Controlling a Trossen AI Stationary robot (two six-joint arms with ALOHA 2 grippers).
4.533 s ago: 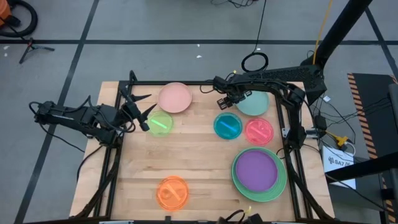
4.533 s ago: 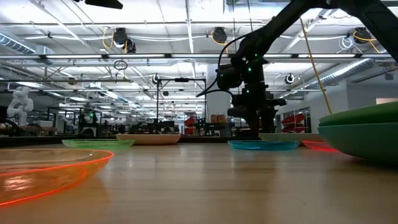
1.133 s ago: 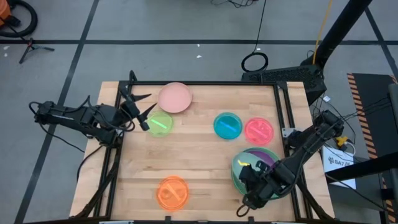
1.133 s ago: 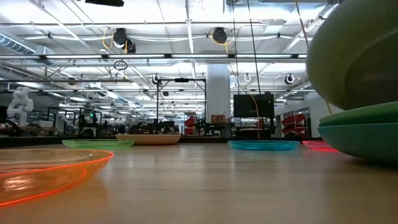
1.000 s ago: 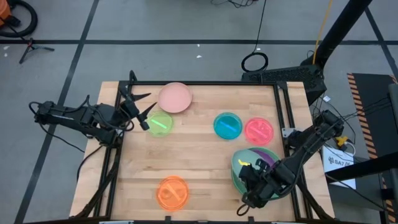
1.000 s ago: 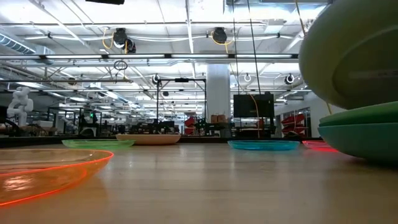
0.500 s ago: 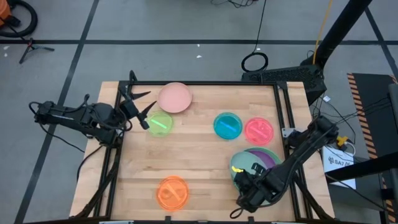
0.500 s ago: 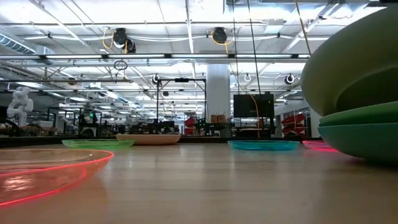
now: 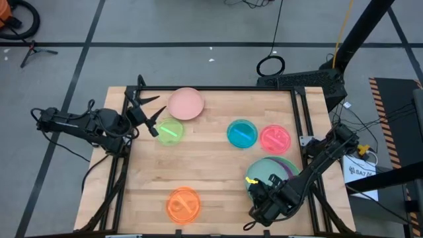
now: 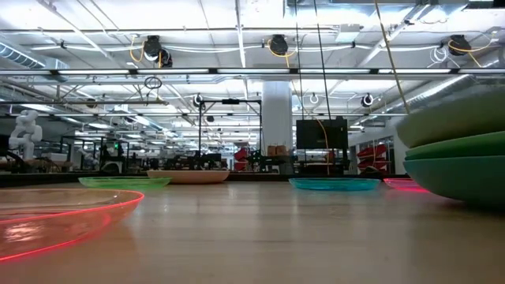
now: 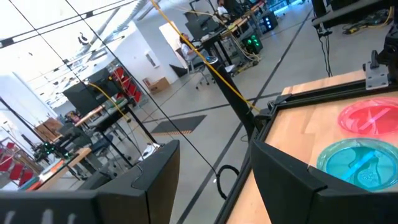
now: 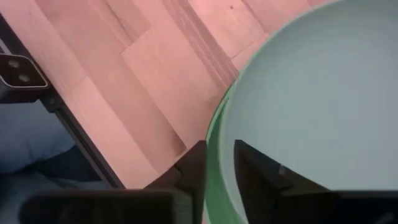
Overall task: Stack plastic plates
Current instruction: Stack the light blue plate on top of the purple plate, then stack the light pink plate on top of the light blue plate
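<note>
right gripper apparently pinches mint plate rim atop green plate.

Right gripper low at table's near right, fingers narrowly parted, left gripper open at left edge.

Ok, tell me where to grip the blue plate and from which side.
Grip the blue plate by its thin raised rim, coming from above with one finger inside and one outside. It lies flat on the table, so there is likely no way under it. The left-hand edge has the most open table beside it.
</note>
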